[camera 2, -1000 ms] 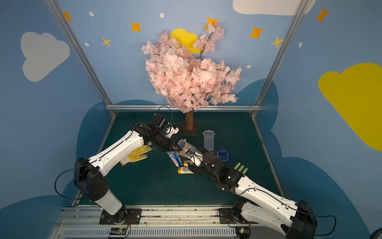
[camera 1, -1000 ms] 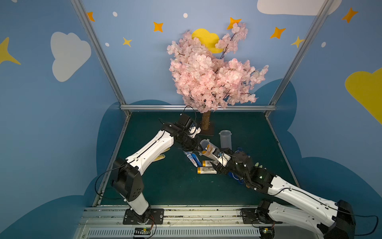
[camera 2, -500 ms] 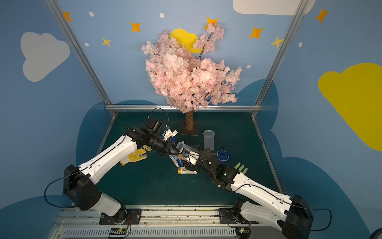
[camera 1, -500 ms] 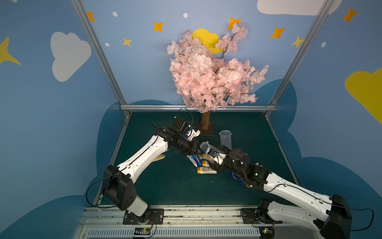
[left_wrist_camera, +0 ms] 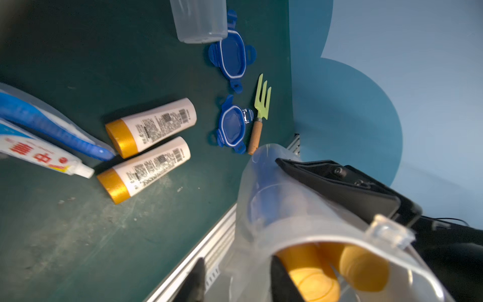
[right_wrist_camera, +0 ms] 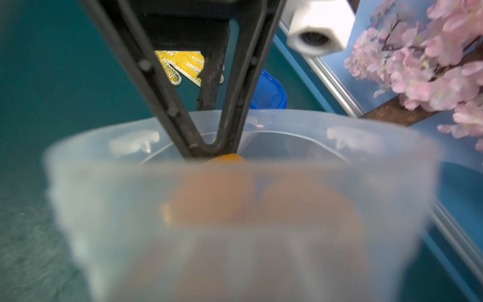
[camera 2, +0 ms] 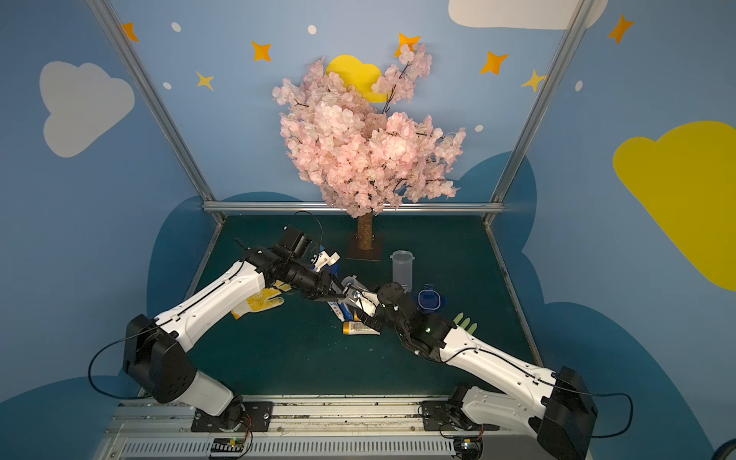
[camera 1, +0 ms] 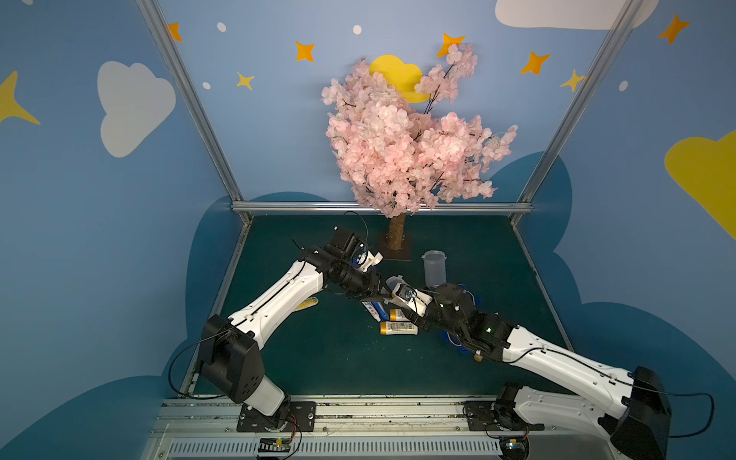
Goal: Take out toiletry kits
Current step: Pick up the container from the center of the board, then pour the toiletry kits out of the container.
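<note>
My right gripper (camera 1: pixel 404 300) holds a clear jar (camera 1: pixel 393 284) tilted above the table; one black finger (left_wrist_camera: pixel 339 183) lies along its side. Two bottles with orange caps (left_wrist_camera: pixel 311 277) sit inside the jar. My left gripper (left_wrist_camera: pixel 235 261) is open at the jar's mouth, one fingertip inside beside a cap and one outside the rim. In both top views it meets the jar (camera 2: pixel 350 282) mid-table. On the mat lie two white bottles (left_wrist_camera: pixel 154 125) (left_wrist_camera: pixel 146 167), a toothpaste tube (left_wrist_camera: pixel 39 154) and a blue wrapped piece (left_wrist_camera: pixel 52 125). The right wrist view shows the jar (right_wrist_camera: pixel 235 209).
An empty clear jar (camera 1: pixel 434 267) lies on its side behind the arms. Two blue clip lids (left_wrist_camera: pixel 231 57) (left_wrist_camera: pixel 232 125) and a green toy fork (left_wrist_camera: pixel 262 102) lie near the right edge. A yellow glove (camera 2: pixel 259 302) lies under the left arm. The blossom tree's trunk (camera 1: pixel 396 235) stands at the back.
The left arm has lowered and swung its elbow outward, bringing its fingers to the jar's mouth, where they have parted. The right arm has reached slightly further in with the jar.
</note>
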`<state>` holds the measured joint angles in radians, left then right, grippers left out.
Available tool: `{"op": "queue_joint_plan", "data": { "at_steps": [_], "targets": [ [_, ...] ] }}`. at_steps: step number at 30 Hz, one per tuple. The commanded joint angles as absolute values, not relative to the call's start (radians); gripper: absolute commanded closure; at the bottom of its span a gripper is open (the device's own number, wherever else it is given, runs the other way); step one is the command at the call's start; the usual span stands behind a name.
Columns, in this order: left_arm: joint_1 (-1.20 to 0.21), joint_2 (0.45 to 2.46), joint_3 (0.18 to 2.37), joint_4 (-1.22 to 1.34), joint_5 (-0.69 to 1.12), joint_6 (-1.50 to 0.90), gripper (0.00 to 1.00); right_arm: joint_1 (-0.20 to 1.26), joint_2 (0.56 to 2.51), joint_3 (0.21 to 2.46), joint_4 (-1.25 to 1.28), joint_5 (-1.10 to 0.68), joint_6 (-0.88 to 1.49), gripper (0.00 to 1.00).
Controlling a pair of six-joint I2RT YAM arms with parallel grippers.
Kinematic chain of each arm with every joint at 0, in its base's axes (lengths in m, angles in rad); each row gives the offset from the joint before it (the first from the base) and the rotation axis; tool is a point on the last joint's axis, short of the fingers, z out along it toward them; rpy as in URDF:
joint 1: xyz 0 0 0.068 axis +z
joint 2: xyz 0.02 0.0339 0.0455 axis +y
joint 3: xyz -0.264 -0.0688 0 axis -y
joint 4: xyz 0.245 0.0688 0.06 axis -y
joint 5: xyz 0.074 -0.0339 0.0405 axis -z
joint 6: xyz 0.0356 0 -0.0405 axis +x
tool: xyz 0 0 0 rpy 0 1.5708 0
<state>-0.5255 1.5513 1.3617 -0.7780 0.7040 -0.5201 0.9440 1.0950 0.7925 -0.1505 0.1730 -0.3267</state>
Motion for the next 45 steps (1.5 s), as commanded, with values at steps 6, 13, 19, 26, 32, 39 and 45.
{"op": "queue_joint_plan", "data": {
  "at_steps": [6,13,19,26,32,39,45],
  "targets": [
    [-0.498,1.348,1.255,-0.758,0.358,-0.557,0.41,0.927,1.169,0.953,-0.664,0.105,0.084,0.73],
    [-0.456,1.216,1.178,-0.735,0.241,-0.583,0.41,0.854,1.219,0.981,-0.871,-0.062,0.215,0.70],
    [-0.455,1.210,1.159,-0.723,0.240,-0.595,0.43,0.796,1.366,1.073,-1.000,-0.223,0.177,0.78],
    [-0.456,1.213,1.125,-0.682,0.240,-0.613,0.43,0.786,1.684,1.327,-1.260,-0.215,0.035,0.84],
    [-0.458,1.208,1.129,-0.686,0.241,-0.602,0.43,0.765,1.776,1.385,-1.218,-0.269,0.024,0.84],
    [-0.457,1.216,1.132,-0.683,0.211,-0.591,0.43,0.759,1.842,1.427,-1.197,-0.293,0.023,0.84],
    [-0.459,1.235,1.134,-0.683,0.216,-0.588,0.43,0.758,1.806,1.390,-1.186,-0.326,0.024,0.87]
  ]
}}
